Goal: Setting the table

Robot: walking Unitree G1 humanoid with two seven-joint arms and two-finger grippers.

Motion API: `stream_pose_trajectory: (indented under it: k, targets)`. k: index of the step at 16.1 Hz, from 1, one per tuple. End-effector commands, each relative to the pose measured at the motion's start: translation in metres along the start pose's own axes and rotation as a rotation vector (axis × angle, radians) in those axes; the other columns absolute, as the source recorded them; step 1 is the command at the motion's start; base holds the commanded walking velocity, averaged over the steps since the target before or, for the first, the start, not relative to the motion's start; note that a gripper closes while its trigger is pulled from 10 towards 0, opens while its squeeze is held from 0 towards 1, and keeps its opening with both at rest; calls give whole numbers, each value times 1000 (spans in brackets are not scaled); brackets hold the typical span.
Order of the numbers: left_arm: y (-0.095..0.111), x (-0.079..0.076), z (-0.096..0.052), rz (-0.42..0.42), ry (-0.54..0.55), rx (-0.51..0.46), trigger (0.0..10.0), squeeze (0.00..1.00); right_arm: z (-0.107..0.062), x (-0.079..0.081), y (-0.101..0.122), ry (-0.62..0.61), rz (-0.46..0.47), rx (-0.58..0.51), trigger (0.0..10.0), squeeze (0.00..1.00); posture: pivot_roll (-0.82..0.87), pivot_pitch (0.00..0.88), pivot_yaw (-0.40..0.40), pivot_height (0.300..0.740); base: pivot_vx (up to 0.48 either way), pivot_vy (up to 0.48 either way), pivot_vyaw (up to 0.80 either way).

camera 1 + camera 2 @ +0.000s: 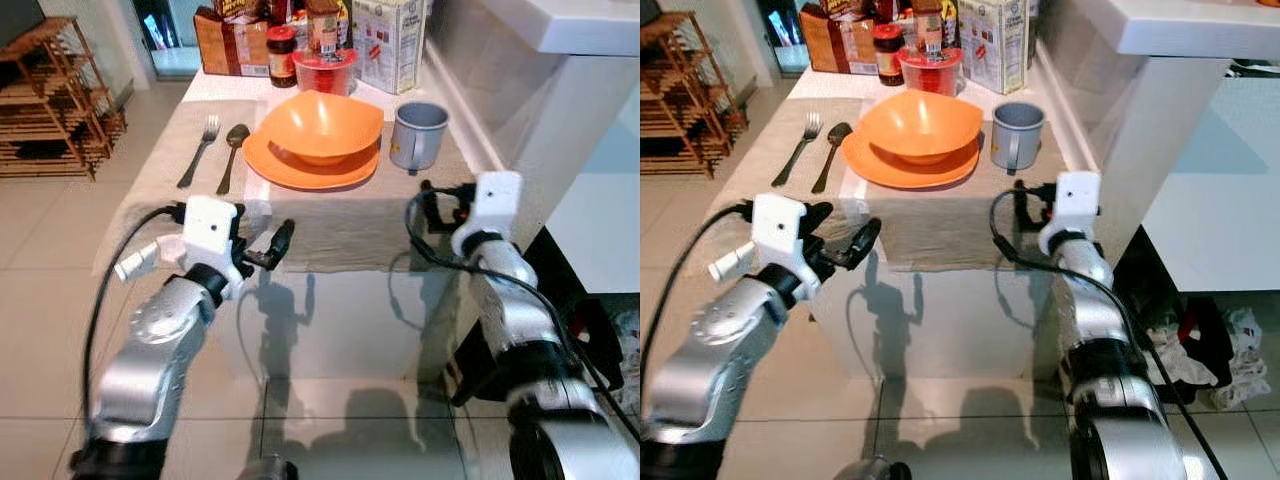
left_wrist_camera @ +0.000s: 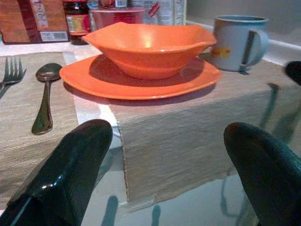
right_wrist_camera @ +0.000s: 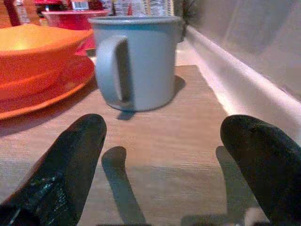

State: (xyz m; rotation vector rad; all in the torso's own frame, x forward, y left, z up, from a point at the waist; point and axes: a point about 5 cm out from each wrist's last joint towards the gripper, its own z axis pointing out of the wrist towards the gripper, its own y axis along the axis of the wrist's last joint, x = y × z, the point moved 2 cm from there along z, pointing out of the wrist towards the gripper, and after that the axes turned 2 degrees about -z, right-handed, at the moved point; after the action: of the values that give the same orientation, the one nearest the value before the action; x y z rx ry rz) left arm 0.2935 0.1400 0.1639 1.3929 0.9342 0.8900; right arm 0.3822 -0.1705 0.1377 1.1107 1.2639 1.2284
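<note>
Nearest the head camera, two silver arms reaching toward the near edge of the table (image 1: pixel 330 330). Left gripper (image 2: pixel 164 165) hovering off that near edge, short of the orange plate (image 1: pixel 312 168), black fingers (image 2: pixel 70 169) spread wide and holding nothing. Right gripper (image 3: pixel 164 160) low over the beige placemat (image 3: pixel 155 155), just short of the grey mug (image 3: pixel 136 59), fingers likewise spread wide and empty.

Well left of the plate, beyond the table, a wooden rack (image 1: pixel 50 100) on the tiled floor (image 1: pixel 40 230). Left of the plate, on a second beige placemat (image 1: pixel 175 150): fork (image 1: pixel 200 150) farthest out, spoon (image 1: pixel 232 155) between fork and plate, both lying lengthwise with heads toward the far end, apart from each other and from the plate.

On the plate, an orange bowl (image 1: pixel 322 125), upright and centred. Plate resting on the beige placemat, which hangs over the table's near edge.

Behind the plate, at the table's far end: brown carton (image 1: pixel 225 45), dark jar with red lid (image 1: pixel 282 55), red tub (image 1: pixel 325 70) just behind the bowl, white carton (image 1: pixel 388 45).

Right of the plate, the grey mug upright on the same placemat, just beside the plate rim but not touching, handle turned toward the near edge. Right of the mug, a white counter (image 1: pixel 560 60) running along the table.
</note>
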Motion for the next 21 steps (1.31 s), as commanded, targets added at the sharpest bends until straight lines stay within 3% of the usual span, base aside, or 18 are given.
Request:
stream_pose_trajectory:
  k: [1, 6, 19, 20, 21]
  targets:
    - [5, 0, -5, 6, -14, 0, 10000, 0, 5, 4, 4, 21, -1, -17, 10000, 0, 152, 41, 21, 740, 0, 0, 0]
    - [10, -5, -21, -3, -19, 19, 10000, 0, 19, 11, 8, 51, -6, -9, 10000, 0, 199, 59, 6, 740, 0, 0, 0]
    - [13, -8, -27, -27, 4, 28, 10000, 0, 37, 9, 25, -52, -5, -9, 10000, 0, 210, 88, 2, 740, 0, 0, 0]
    - [13, -9, -27, -30, 2, 26, 10000, 0, 38, 9, 25, -59, -5, -11, 9059, 0, 208, 92, 3, 740, 0, 0, 0]
    - [14, -9, -27, -31, 2, 26, 10000, 0, 38, 10, 26, -61, -8, -12, 0, 0, 208, 91, 2, 740, 0, 0, 0]
